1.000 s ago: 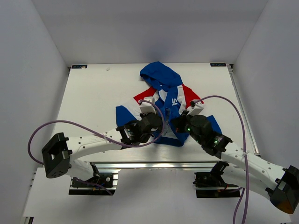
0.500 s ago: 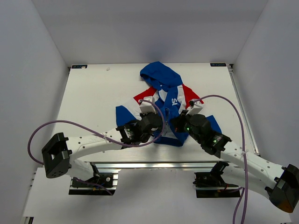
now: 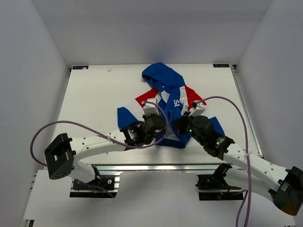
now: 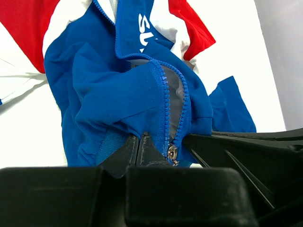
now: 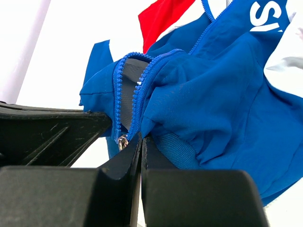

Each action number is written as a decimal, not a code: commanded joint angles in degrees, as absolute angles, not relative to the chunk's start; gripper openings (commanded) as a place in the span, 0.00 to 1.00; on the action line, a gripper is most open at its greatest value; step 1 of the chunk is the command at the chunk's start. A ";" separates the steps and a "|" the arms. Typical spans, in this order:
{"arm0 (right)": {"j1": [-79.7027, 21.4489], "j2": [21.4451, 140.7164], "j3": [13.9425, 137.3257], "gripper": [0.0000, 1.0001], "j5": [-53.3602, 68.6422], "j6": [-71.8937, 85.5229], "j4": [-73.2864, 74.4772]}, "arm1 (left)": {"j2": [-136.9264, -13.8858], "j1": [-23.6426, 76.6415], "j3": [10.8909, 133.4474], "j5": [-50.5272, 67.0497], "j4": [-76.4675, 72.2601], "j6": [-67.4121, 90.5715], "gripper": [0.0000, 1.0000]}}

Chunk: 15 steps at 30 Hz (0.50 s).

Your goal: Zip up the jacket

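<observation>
Left fingers and right fingers each clench the jacket hem, slider just beside them, teeth above unjoined: zipping barely begun.

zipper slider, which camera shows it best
Left wrist: the slider sits sharp at the jacket hem, teeth parting above it. Right wrist also shows the slider, low at the hem. Top external: hidden.

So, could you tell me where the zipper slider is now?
In the left wrist view, the zipper slider sits low and centre, at the bottom hem of the jacket, between the left gripper and the right gripper.
</observation>
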<state>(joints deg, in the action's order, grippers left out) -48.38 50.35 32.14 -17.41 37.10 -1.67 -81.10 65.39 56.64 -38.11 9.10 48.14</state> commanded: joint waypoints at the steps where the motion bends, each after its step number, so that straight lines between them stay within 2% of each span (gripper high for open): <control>1: -48.34 50.19 34.63 0.00 -17.49 37.53 -4.48 | -79.98 65.65 59.15 -39.02 9.84 48.60 0.00; 15: -48.34 50.89 34.98 0.00 -18.28 37.97 -3.52 | -79.98 65.65 59.50 -38.76 10.46 49.31 0.00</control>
